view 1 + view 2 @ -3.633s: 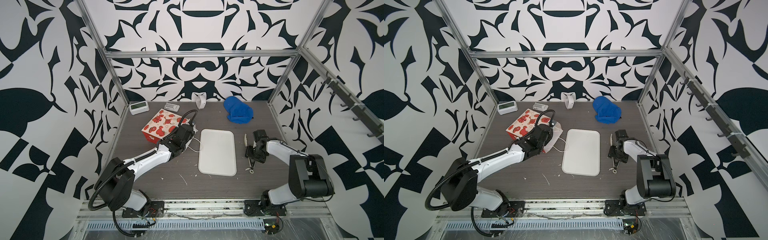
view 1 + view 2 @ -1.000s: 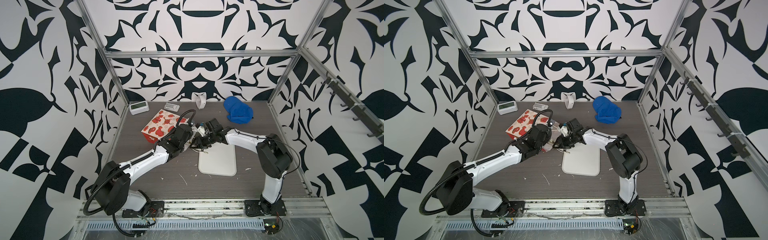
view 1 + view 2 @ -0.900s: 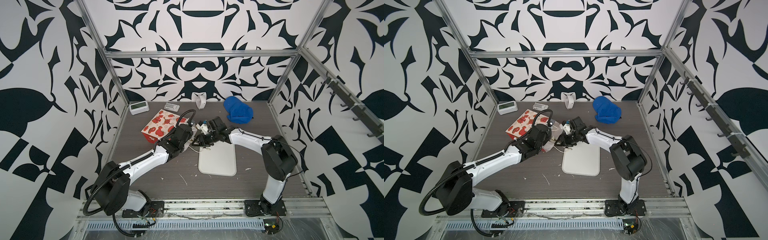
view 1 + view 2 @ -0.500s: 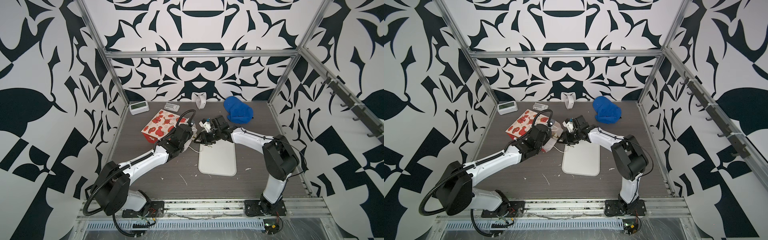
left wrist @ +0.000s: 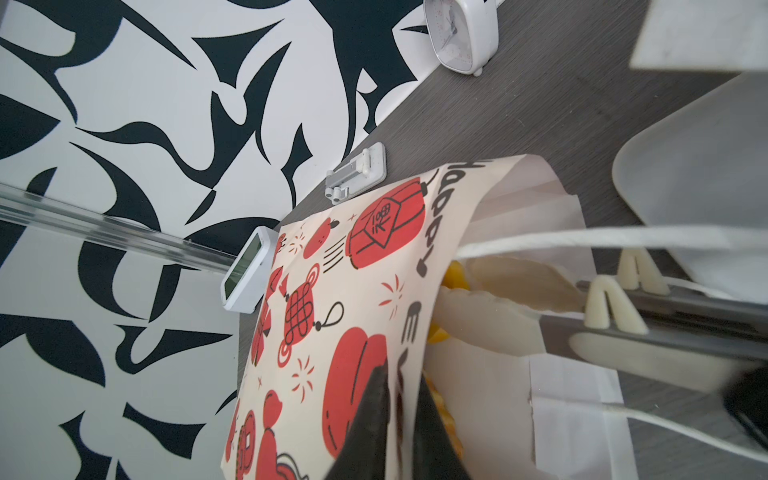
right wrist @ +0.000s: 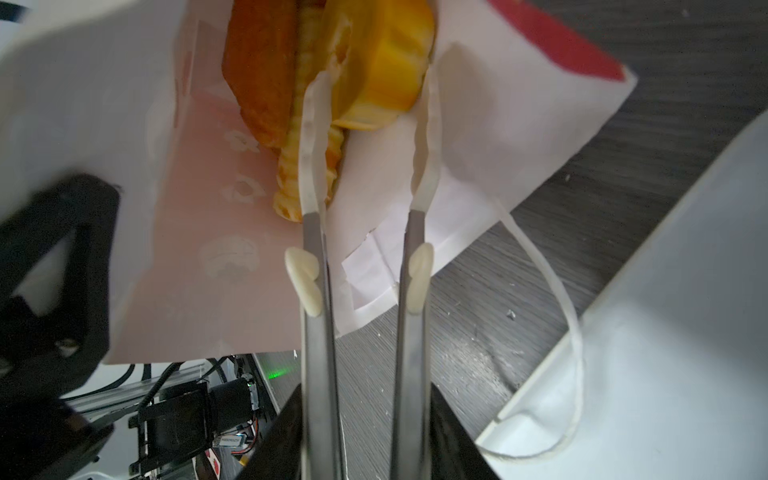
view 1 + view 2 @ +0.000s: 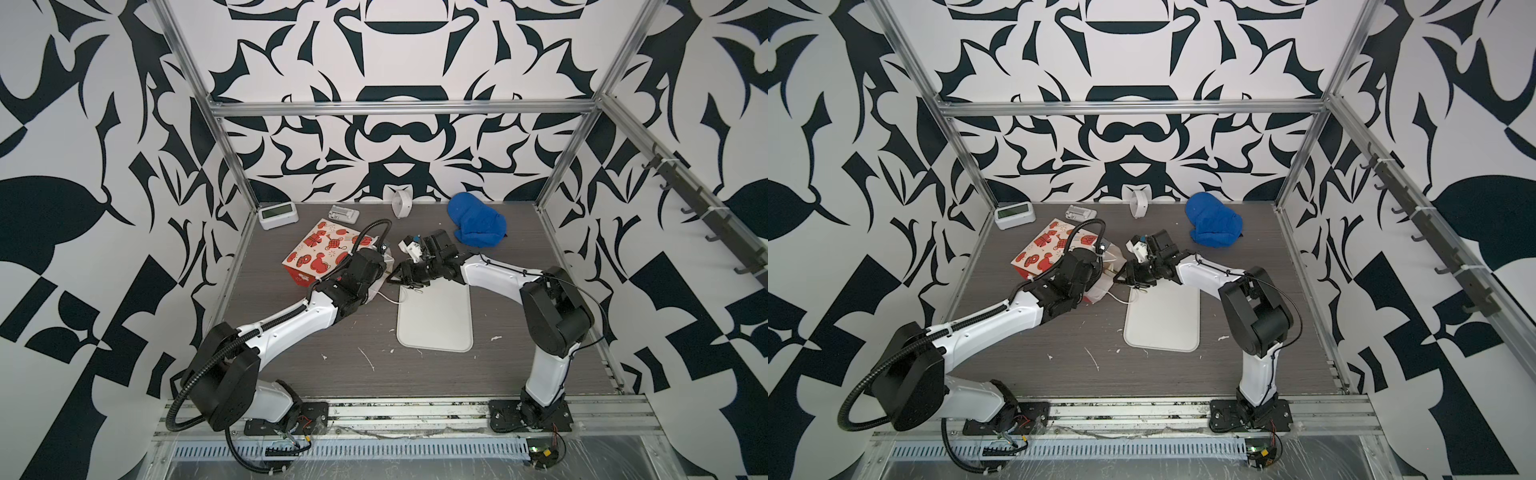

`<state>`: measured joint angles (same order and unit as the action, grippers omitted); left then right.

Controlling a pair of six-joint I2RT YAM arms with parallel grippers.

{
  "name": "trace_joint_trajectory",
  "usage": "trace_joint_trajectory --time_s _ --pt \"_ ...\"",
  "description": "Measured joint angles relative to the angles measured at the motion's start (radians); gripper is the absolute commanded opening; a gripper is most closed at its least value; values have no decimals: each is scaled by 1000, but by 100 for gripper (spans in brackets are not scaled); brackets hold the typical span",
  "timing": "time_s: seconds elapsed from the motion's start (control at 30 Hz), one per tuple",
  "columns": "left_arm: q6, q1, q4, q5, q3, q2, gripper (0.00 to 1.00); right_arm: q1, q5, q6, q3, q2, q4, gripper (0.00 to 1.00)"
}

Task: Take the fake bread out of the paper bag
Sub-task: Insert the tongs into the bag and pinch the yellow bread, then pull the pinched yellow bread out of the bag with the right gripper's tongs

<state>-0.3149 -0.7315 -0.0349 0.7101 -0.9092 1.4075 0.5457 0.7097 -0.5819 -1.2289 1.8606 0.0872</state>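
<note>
R arm (image 7: 494, 270) crossed, low – tool (image 6: 374, 83) in bag (image 7: 320, 253)

We look from two high cameras set side by side above the table's (image 7: 332, 374) front edge. Both face down toward the back wall (image 7: 399, 145), far from the left pincer (image 7: 380, 259) and the right pincer (image 7: 391, 277), and they share nearly the whole scene. The left wrist camera sits just behind the left pincer and looks along it over the paper bag (image 5: 332, 311). The right wrist camera looks along the right pincer into the bag's mouth, very near. Both wrist views share that mouth and the white tray (image 6: 665, 291) beside the right pincer.
</note>
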Motion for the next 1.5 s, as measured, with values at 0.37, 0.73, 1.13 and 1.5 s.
trace_joint_trajectory --time_s 0.37,0.73,1.13,1.5 --pt "0 0 -5 0 0 0 13 -6 34 -23 -2 73 -40 45" --pt "0 0 -6 -7 0 4 13 -6 77 -68 -42 105 -94 45" --pt "0 0 -7 -15 0 10 13 -6 101 -84 -75 156 -100 35" --pt "10 0 -7 -10 -11 18 13 -6 89 -45 -72 132 -67 19"
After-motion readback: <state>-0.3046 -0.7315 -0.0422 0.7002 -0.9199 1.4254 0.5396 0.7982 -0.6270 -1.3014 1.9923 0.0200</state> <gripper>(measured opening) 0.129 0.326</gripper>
